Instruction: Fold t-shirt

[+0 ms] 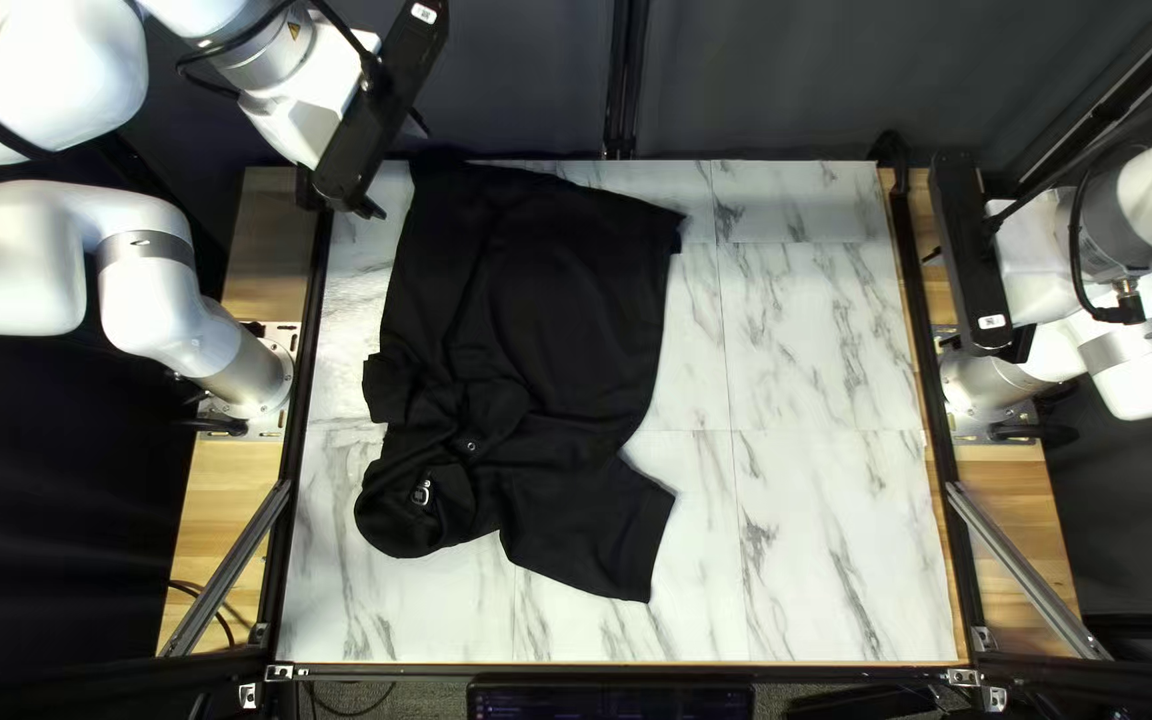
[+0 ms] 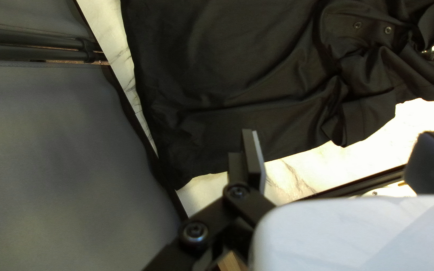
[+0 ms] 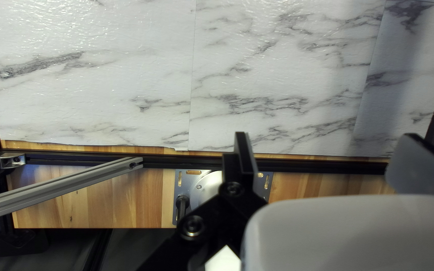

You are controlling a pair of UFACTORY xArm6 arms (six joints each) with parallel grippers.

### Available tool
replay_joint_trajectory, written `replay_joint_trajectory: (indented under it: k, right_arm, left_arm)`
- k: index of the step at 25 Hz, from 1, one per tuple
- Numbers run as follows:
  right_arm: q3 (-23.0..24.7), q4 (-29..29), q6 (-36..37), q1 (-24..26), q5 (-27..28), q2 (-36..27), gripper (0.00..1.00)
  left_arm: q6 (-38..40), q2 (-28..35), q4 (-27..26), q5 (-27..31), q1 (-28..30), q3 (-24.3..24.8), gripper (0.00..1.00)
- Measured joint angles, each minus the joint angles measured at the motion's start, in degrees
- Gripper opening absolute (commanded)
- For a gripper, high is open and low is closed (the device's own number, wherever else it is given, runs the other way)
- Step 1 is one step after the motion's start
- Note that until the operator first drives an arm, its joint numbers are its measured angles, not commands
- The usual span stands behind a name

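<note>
A black t-shirt lies spread on the left half of the marble-patterned table, its hem toward the far edge, its rumpled collar with a light label nearer the front. One sleeve lies flat near the front; the opposite one is bunched at the left. My left gripper hangs raised by the far left shirt corner. In the left wrist view, the t-shirt stretches ahead of my left gripper, whose fingers stand wide apart. Above the table's right edge is my right gripper; in its wrist view the right gripper is open, away from the shirt.
The marble-patterned table top is bare right of the shirt. Black rails run along both sides, with slanted metal struts near the front. A dark curtain hangs behind the far edge.
</note>
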State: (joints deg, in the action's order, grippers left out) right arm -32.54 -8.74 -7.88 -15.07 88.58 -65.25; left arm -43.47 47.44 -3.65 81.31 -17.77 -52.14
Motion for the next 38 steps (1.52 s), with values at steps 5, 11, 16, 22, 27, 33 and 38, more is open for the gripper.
replay_joint_trajectory:
  k: [5, 11, 16, 22, 27, 33, 38]
  right_arm:
    - [0.0, 0.0, 0.0, 0.0, 0.0, 0.0, 1.0]
    - [0.0, 0.0, 0.0, 0.0, 0.0, 0.0, 1.0]
    - [0.0, 0.0, 0.0, 0.0, 0.0, 0.0, 1.0]
    - [0.0, 0.0, 0.0, 0.0, 0.0, 0.0, 1.0]
    - [0.0, 0.0, 0.0, 0.0, 0.0, 0.0, 1.0]
    - [0.0, 0.0, 0.0, 0.0, 0.0, 0.0, 1.0]
    - [0.0, 0.0, 0.0, 0.0, 0.0, 0.0, 1.0]
  left_arm:
    - [-0.09, 0.41, -0.46, -0.27, -0.28, 1.27, 1.0]
    - [8.84, 2.58, 2.34, -3.96, 4.73, 9.98, 1.0]
    - [25.66, 1.4, 7.3, -10.06, 14.61, 17.72, 1.0]
    - [49.51, -8.15, 13.04, -17.96, 27.5, 23.23, 1.0]
    - [64.25, -13.53, 15.46, -24.23, 33.34, 29.09, 1.0]
    - [75.15, -15.99, 15.51, -30.45, 35.18, 35.17, 1.0]
    - [80.66, -16.72, 15.63, -33.94, 35.85, 38.16, 1.0]
